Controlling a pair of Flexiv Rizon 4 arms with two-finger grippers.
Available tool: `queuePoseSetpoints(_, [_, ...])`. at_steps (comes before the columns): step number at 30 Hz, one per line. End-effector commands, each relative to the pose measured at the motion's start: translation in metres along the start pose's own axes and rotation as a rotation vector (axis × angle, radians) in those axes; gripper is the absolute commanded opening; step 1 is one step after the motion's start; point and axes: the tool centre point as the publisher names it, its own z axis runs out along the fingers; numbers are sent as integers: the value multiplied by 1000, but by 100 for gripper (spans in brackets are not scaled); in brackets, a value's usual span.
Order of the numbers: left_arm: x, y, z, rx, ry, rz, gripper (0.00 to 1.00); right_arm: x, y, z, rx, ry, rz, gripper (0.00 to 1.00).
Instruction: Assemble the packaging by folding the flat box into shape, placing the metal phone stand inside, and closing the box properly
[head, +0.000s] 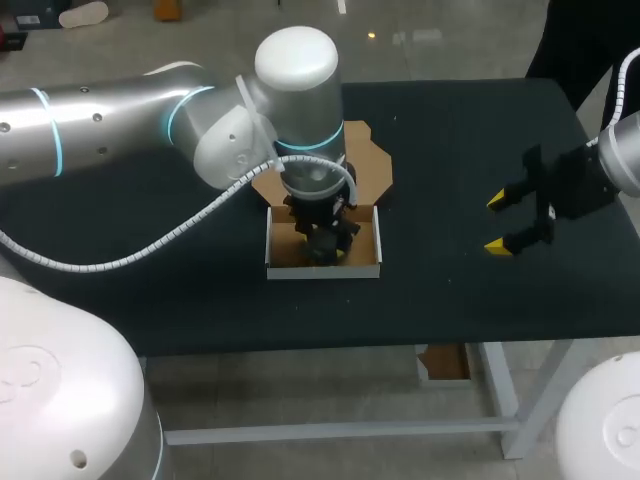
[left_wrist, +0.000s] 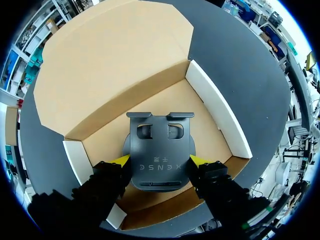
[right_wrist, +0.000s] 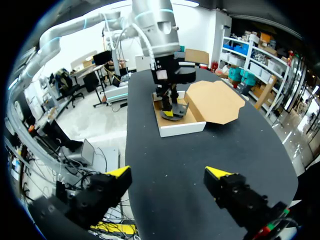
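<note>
The folded box (head: 322, 268) has white walls and a brown inside, and stands in the middle of the table with its lid (head: 365, 160) lying open behind it. My left gripper (left_wrist: 160, 160) reaches down into the box, its yellow tips pressed against both sides of the dark grey metal phone stand (left_wrist: 159, 145). The stand sits low over the box floor (left_wrist: 210, 135). My right gripper (head: 498, 222) hovers open over bare table well to the right of the box. In the right wrist view, the box (right_wrist: 181, 127) and the left gripper (right_wrist: 169, 107) lie far ahead of the right gripper (right_wrist: 168, 175).
The black tabletop (head: 450, 290) spreads around the box on all sides. The open lid (right_wrist: 216, 100) lies flat on the far side of the box. The left arm's grey wrist (head: 300, 90) and its white cable (head: 150, 250) hang over the box's left and back.
</note>
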Motion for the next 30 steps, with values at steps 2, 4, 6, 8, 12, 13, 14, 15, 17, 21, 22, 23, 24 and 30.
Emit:
queuePoseSetpoints(2, [0, -7, 7, -11, -8, -12, 0, 0, 0, -1, -4, 2, -1, 100])
queuePoseSetpoints(4, [-1, -9, 9, -16, -10, -21, 0, 0, 0, -1, -4, 2, -1, 100])
queuePoseSetpoints(6, [-1, -9, 9, -17, -11, -22, 0, 0, 0, -1, -4, 2, -1, 100])
queuePoseSetpoints(8, [-2, -10, 10, -17, -13, -24, 0, 0, 0, -1, -4, 2, -1, 100])
queuePoseSetpoints(12, [-6, -13, 12, -17, -17, -47, 0, 0, 0, -1, -4, 2, -1, 100])
queuePoseSetpoints(13, [-6, -14, 12, -17, -17, -47, 0, 0, 0, -1, -4, 2, -1, 100])
queuePoseSetpoints(14, [-7, -14, 12, -18, -18, -48, 0, 0, 0, -1, -4, 2, -1, 100])
queuePoseSetpoints(15, [-7, -14, 13, -19, -19, -49, 0, 0, 0, -1, -4, 2, -1, 100])
queuePoseSetpoints(17, [-8, -14, 14, -20, -23, -50, 8, 0, 0, -1, -4, 2, -1, 100])
queuePoseSetpoints(21, [-9, -14, 16, -24, -24, -55, 76, 0, 0, -1, -4, 2, -1, 100])
queuePoseSetpoints(22, [-9, -14, 16, -24, -23, -55, 89, 0, 0, -1, -4, 2, -1, 100])
queuePoseSetpoints(23, [-9, -14, 17, -24, -23, -56, 100, 0, 0, -1, -4, 2, -1, 100])
queuePoseSetpoints(24, [-9, -13, 17, -25, -22, -58, 100, 0, 0, -1, -4, 2, -1, 100])
queuePoseSetpoints(30, [-12, -11, 7, -15, -11, -91, 100, 0, 0, -1, -4, 2, -1, 100])
